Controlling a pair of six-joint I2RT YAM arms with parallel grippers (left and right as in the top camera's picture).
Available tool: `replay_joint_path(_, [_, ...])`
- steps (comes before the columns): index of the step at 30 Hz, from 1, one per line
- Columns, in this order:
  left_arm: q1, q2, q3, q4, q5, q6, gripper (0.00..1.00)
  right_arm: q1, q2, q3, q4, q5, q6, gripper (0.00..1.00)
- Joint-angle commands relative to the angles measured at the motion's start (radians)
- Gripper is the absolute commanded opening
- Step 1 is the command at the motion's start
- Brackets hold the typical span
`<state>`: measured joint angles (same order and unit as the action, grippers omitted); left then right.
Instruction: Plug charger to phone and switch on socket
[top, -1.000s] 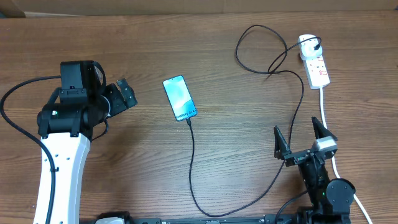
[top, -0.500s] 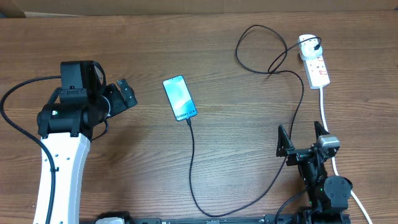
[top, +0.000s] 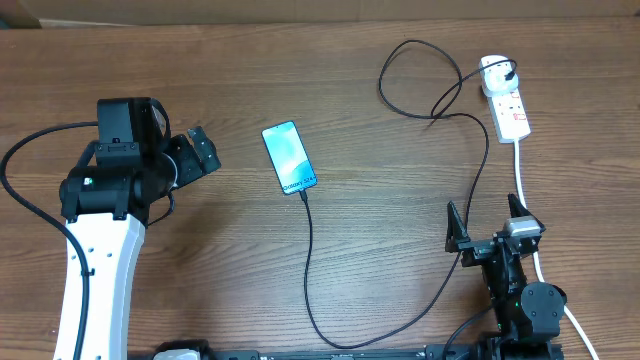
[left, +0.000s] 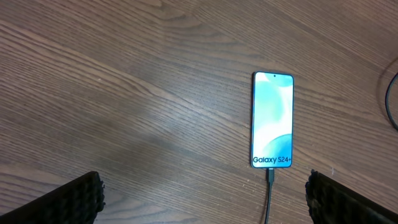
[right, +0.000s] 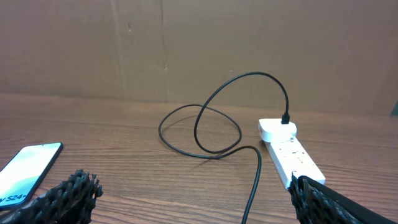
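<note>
The phone lies on the table with its light-blue screen lit; it also shows in the left wrist view and at the left edge of the right wrist view. The black charger cable has its connector tip in the phone's lower end. It loops across the table to a black plug in the white socket strip, also in the right wrist view. My left gripper is open, left of the phone. My right gripper is open, near the front right.
The socket's thick white cord runs down the right side beside my right arm. A brown cardboard wall stands behind the table. The left arm's black cable curves at the far left.
My right gripper has shifted slightly to the right and turned a little. The left arm, phone, cable and socket have not moved.
</note>
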<state>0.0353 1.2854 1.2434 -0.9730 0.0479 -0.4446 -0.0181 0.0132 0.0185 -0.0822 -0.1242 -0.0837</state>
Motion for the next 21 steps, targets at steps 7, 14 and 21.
replay_joint_path(7, [0.005,0.004,0.003,0.002,-0.003,0.011,1.00,-0.002,-0.007,-0.010,0.001,0.016,0.034,1.00])
replay_joint_path(14, [0.005,0.004,0.003,0.002,-0.003,0.011,1.00,-0.002,-0.006,-0.010,0.000,0.019,0.037,1.00])
replay_joint_path(21, [0.005,0.004,0.003,0.002,-0.003,0.011,1.00,-0.002,-0.006,-0.010,0.000,0.019,0.039,1.00])
